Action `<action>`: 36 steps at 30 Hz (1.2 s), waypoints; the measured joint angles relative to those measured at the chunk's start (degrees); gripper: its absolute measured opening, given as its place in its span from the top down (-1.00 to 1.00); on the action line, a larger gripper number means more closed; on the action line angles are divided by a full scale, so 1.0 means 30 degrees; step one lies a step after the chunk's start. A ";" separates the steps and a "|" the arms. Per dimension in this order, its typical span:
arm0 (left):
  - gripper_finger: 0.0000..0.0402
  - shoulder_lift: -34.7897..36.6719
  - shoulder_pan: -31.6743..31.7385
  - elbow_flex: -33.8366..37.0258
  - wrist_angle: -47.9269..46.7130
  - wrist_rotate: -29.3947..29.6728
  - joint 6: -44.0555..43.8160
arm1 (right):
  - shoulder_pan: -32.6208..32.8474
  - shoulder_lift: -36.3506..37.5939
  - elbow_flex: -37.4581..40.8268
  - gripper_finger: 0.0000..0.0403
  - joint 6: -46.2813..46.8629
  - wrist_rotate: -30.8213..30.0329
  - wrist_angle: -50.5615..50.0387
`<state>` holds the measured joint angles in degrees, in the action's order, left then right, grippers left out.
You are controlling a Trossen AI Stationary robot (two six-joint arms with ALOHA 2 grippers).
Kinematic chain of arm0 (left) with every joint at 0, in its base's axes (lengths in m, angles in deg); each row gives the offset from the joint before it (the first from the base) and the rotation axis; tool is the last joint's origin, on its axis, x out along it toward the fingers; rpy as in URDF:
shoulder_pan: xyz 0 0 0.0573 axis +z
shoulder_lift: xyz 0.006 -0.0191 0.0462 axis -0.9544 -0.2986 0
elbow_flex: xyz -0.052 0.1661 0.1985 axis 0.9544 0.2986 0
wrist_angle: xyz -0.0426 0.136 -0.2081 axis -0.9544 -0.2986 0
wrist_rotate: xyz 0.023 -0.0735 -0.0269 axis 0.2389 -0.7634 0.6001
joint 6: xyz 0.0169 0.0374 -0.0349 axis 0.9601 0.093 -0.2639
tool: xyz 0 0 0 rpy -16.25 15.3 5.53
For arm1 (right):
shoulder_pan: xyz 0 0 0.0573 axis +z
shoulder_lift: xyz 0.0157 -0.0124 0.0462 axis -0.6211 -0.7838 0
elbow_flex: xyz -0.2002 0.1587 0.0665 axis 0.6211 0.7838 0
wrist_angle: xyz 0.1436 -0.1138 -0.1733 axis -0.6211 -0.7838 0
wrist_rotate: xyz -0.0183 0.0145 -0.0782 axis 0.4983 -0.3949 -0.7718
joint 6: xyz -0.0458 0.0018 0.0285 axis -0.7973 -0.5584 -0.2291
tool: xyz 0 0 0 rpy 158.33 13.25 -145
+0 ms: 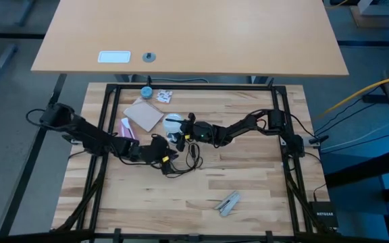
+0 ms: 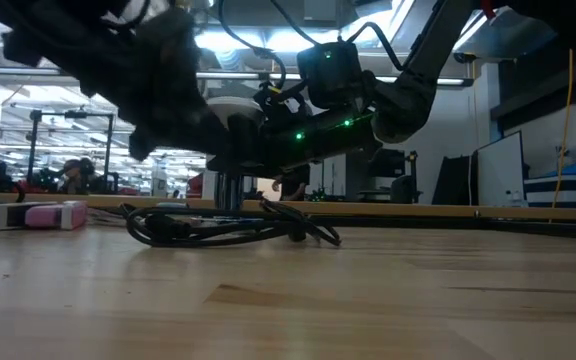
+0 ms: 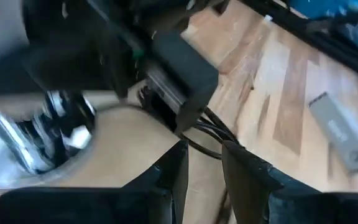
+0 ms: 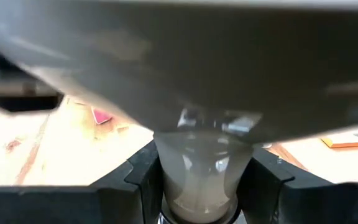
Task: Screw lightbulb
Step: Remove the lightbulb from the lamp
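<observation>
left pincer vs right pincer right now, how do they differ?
The right pincer is clamped on the lightbulb, fingers either side of the frosted glass; the left pincer holds nothing visible, fingers close together over a black cord. The right arm reaches in from the table's right, the left from its left. Both sit low, mid-table.

Open lab hall, workbench (image 1: 248, 196).

left gripper (image 3: 202, 180) at bottom centre, fingers (image 3: 173, 174) narrowly apart, nothing visibly between them. black cord (image 3: 219, 134) runs just above the fingertips. shiny silver disc (image 3: 23, 143) at left edge, blurred. grey flat object (image 3: 344, 134) at right on the wooden table (image 3: 278, 81).
</observation>
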<state>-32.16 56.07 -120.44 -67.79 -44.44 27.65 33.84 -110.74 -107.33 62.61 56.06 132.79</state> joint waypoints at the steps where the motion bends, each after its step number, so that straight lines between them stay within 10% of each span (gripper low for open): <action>1: 0.56 -0.0218 0.0108 -0.0007 0.0080 -0.0245 -0.0971 | 0.0000 0.0000 0.0000 0.18 0.0000 0.0000 0.0007; 21: -0.01 -0.4493 0.1289 -0.0007 0.4105 -0.2592 -1.1449 | 0.0015 0.0000 0.0000 0.18 0.0354 -0.1780 0.0352; 36: 0.07 -0.6713 0.1367 -0.0906 0.6358 -0.3255 -1.1003 | 0.0051 0.0000 0.0000 0.18 0.0422 -0.2304 0.0538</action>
<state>-52.30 60.17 -123.15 -48.72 -54.20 -5.36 33.99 -110.74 -107.33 63.88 49.15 134.40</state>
